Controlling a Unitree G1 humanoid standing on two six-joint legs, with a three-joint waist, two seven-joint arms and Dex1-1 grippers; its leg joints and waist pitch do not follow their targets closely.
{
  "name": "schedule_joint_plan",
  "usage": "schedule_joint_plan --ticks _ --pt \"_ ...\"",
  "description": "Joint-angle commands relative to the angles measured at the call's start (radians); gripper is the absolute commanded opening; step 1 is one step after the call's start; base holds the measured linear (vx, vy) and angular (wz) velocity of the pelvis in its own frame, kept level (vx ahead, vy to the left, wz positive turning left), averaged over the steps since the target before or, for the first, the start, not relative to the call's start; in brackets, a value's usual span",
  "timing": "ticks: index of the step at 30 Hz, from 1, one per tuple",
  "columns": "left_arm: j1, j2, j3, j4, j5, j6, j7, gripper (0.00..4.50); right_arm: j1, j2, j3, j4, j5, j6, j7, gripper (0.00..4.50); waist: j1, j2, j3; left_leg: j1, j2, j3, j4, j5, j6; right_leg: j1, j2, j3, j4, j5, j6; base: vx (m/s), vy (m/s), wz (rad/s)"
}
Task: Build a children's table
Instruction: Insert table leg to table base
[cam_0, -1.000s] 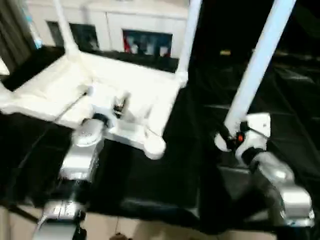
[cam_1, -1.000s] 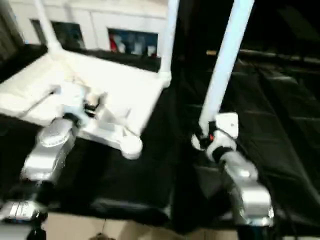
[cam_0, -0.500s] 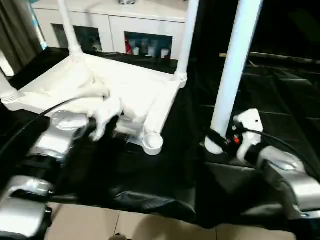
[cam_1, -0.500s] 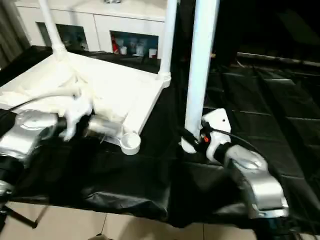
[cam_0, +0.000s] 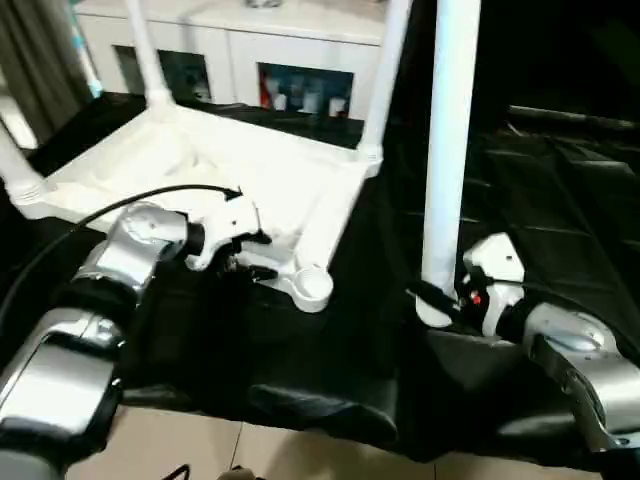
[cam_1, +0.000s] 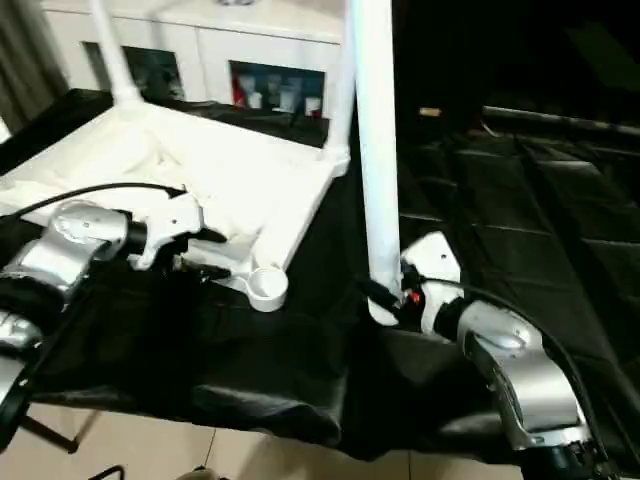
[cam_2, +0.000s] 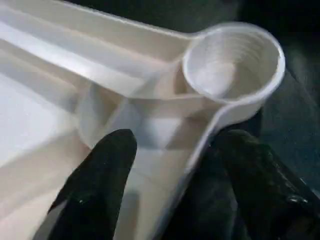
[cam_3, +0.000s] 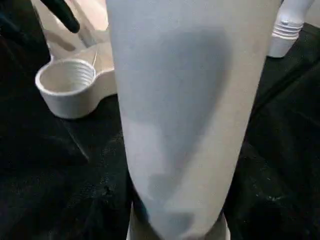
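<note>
Left eye view: tabletop (cam_0: 250, 170) is lying upside down on the black cloth (cam_0: 330, 350), with three legs standing in its far and left sockets.

Right eye view: right gripper (cam_1: 385, 297) is holding the fourth leg (cam_1: 372, 150) upright.

Left wrist view: left gripper (cam_2: 170, 165) is straddling the tabletop's rim beside the empty socket (cam_2: 232, 62), fingers (cam_2: 100, 185) apart.

Right wrist view: the leg is blocking the jaws.
</note>
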Motion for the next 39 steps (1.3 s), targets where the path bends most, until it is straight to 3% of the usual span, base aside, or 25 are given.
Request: schedule_joint_plan --ticks 1,3,5,6,7,11,14,16,21,22,25,32,39 --pt "-0.025 -0.003 -0.012 0.041 0.028 -0.028 0.007 2.72 0.005 -0.011 0.001 -0.024 -0.005 -0.02 0.004 1.93 0.002 0.006 -0.061 0.016 0.055 -0.019 -0.068 -0.151 0.02 0.056 -0.092 0.054 -0.076 -0.035 -0.221 0.0 0.0 0.0" --pt "-0.032 -0.01 -0.019 0.067 0.036 -0.033 0.014 2.76 0.008 -0.011 0.003 -0.025 -0.004 -0.022 0.004 1.93 0.004 0.007 -0.061 0.017 0.057 -0.019 -0.068 -0.149 0.02 0.055 -0.093 0.054 -0.075 -0.027 -0.227 0.0 0.0 0.0" --pt "-0.036 -0.019 -0.028 0.096 0.049 -0.033 0.019 2.37 0.012 -0.015 0.013 -0.021 -0.018 -0.032 0.005 1.93 0.005 0.006 -0.061 0.016 0.058 -0.019 -0.068 -0.147 0.021 0.055 -0.094 0.054 -0.073 -0.015 -0.235 0.0 0.0 0.0" --pt "-0.038 -0.018 -0.04 0.106 0.066 -0.044 0.026 2.32 0.013 -0.014 0.017 -0.019 -0.023 -0.035 0.006 1.93 0.006 0.015 -0.061 0.018 0.058 -0.02 -0.068 -0.15 0.021 0.054 -0.094 0.054 -0.074 -0.011 -0.238 0.0 0.0 0.0" --pt "-0.038 -0.019 -0.041 0.108 0.068 -0.043 0.029 2.39 0.013 -0.013 0.017 -0.019 -0.024 -0.036 0.006 1.93 0.005 0.01 -0.06 0.018 0.058 -0.02 -0.068 -0.158 0.021 0.056 -0.093 0.054 -0.075 -0.013 -0.237 0.0 0.0 0.0" --pt "-0.061 -0.025 -0.047 0.148 0.1 -0.048 0.045 1.97 0.014 -0.004 0.015 -0.022 -0.027 -0.038 0.002 1.93 0.006 0.011 -0.059 0.017 0.057 -0.02 -0.069 -0.167 0.02 0.056 -0.094 0.054 -0.079 -0.035 -0.234 0.0 0.0 0.0" --pt "-0.07 -0.022 -0.072 0.166 0.133 -0.037 0.039 1.99 0.013 -0.001 0.018 -0.013 -0.033 -0.046 0.0 1.93 0.006 0.014 -0.058 0.017 0.059 -0.022 -0.071 -0.172 0.014 0.057 -0.096 0.054 -0.078 -0.04 -0.235 0.0 0.0 0.0" --pt "-0.076 -0.019 -0.105 0.18 0.168 -0.035 0.022 1.57 0.01 0.003 0.021 0.0 -0.04 -0.057 -0.004 1.93 0.005 0.014 -0.058 0.017 0.059 -0.022 -0.071 -0.168 0.015 0.057 -0.095 0.055 -0.077 -0.021 -0.238 0.0 0.0 0.0" --pt "-0.084 -0.023 -0.121 0.183 0.186 -0.026 -0.013 1.43 0.008 0.003 0.021 0.005 -0.044 -0.062 -0.006 1.93 0.005 0.015 -0.06 0.018 0.058 -0.022 -0.07 -0.156 0.022 0.059 -0.097 0.055 -0.075 -0.001 -0.249 0.0 0.0 0.0" --pt "-0.09 -0.026 -0.122 0.184 0.191 -0.015 -0.029 1.12 0.006 0.001 0.019 0.008 -0.048 -0.065 -0.009 1.93 0.006 0.017 -0.06 0.018 0.059 -0.022 -0.069 -0.157 0.024 0.059 -0.096 0.054 -0.075 0.001 -0.252 0.0 0.0 0.0" --pt "-0.108 -0.039 -0.109 0.178 0.176 0.078 -0.094 1.11 0.002 -0.003 0.013 0.015 -0.055 -0.069 -0.016 1.93 0.005 0.015 -0.058 0.018 0.058 -0.02 -0.071 -0.154 0.023 0.059 -0.096 0.055 -0.077 -0.011 -0.254 0.0 0.0 0.0" --pt "-0.108 -0.046 -0.1 0.149 0.147 0.141 -0.201 0.63 0.004 0.006 -0.003 0.019 -0.049 -0.072 -0.024 1.93 0.007 0.017 -0.058 0.018 0.058 -0.019 -0.07 -0.146 0.035 0.06 -0.099 0.056 -0.077 -0.003 -0.269 0.0 0.0 0.0" --pt "-0.04 -0.123 -0.016 0.01 0.049 0.346 -0.143 0.33 -0.02 0.099 -0.097 -0.006 0.082 0.043 -0.085 1.93 0.01 0.019 -0.057 0.016 0.06 -0.018 -0.069 -0.133 0.054 0.06 -0.101 0.054 -0.075 -0.003 -0.297 0.0 0.0 0.0"
